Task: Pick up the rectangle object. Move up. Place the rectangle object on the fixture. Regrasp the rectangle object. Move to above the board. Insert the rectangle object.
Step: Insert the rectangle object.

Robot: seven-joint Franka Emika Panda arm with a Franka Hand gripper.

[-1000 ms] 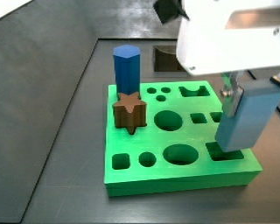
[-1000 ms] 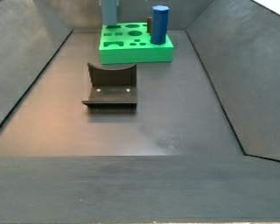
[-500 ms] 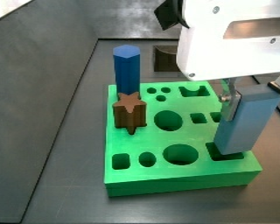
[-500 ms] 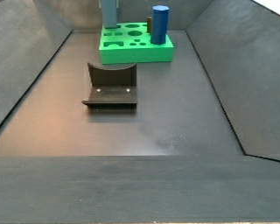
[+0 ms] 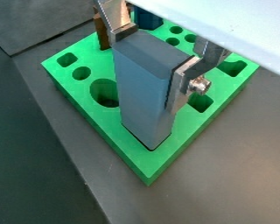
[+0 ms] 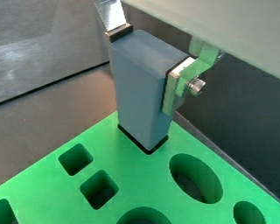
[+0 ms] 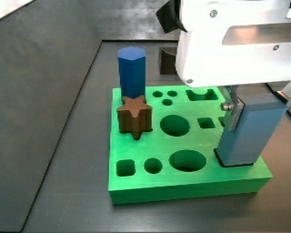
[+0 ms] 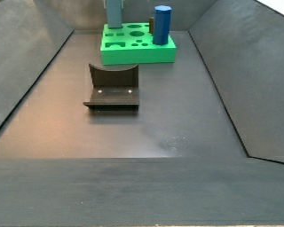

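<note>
The rectangle object [image 7: 246, 135], a pale blue-grey block, stands upright with its lower end inside a rectangular hole at the corner of the green board [image 7: 173, 184]. My gripper [image 7: 249, 98] is shut on the block's upper end. In both wrist views the silver fingers [image 5: 185, 79] [image 6: 178, 83] press on opposite faces of the rectangle object [image 5: 146, 96] [image 6: 140, 87]. Its base sits below the rim of the hole in the board [image 6: 143, 171]. The dark fixture [image 8: 113, 87] stands on the floor in front of the board [image 8: 138, 55], apart from the gripper.
A tall bright blue hexagonal prism [image 7: 131, 68] and a brown star peg [image 7: 135, 116] stand in the board on the side away from the block. Several round and square holes in the board are open. Sloped dark walls [image 8: 32, 80] enclose the floor.
The gripper and the block have come down a little, so the block's lower end sits deeper in the corner hole. The prism, star peg and fixture have not moved.
</note>
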